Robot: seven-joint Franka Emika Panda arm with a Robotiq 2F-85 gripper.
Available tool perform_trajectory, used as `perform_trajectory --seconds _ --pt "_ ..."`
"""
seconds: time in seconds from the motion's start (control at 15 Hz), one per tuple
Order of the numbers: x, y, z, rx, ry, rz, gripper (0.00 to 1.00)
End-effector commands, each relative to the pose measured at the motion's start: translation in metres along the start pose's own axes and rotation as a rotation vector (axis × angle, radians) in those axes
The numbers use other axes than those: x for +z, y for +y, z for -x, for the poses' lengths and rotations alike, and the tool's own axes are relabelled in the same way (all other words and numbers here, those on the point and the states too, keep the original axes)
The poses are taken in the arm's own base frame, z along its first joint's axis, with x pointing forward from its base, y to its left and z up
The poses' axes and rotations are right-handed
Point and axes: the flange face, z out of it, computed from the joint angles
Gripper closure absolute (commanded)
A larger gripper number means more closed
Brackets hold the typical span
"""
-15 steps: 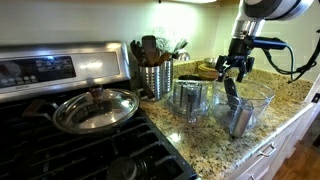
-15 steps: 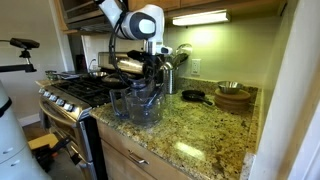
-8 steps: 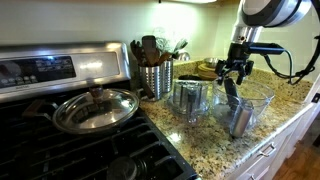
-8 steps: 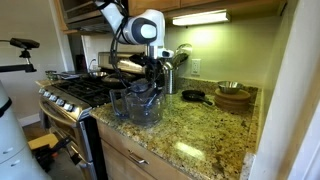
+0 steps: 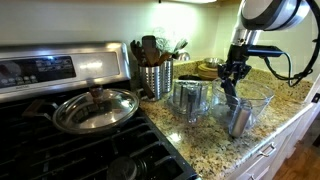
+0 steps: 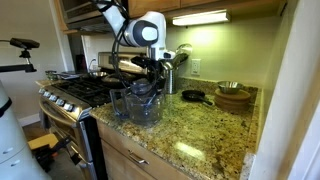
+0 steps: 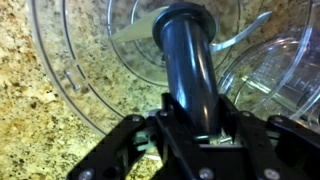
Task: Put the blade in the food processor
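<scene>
gripper (image 5: 235, 72): drawn in narrow on 2 sides of the spindle; a firm grip can't be told tbh
blade (image 7: 188, 60): stood roughly upright inside the clear bowl, right under the gripper
food processor (image 5: 258, 100): parked near the counter's (image 6: 200, 125) front edge

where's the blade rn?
Wrist view, centre: the dark grey spindle blade stands between the fingers of the claw, with the wide clear plastic bowl right behind it.

End of blade (image 7: 189, 70) — behind tool (image 7: 199, 128)
</scene>
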Motion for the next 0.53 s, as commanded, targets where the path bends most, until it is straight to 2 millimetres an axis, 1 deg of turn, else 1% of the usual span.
perform_trajectory --seconds 0.0,0.47 --pt "0.001 0.003 -0.002 0.043 0.034 0.014 0.78" --pt "-0.001 0.009 -0.013 0.105 0.082 0.009 0.78"
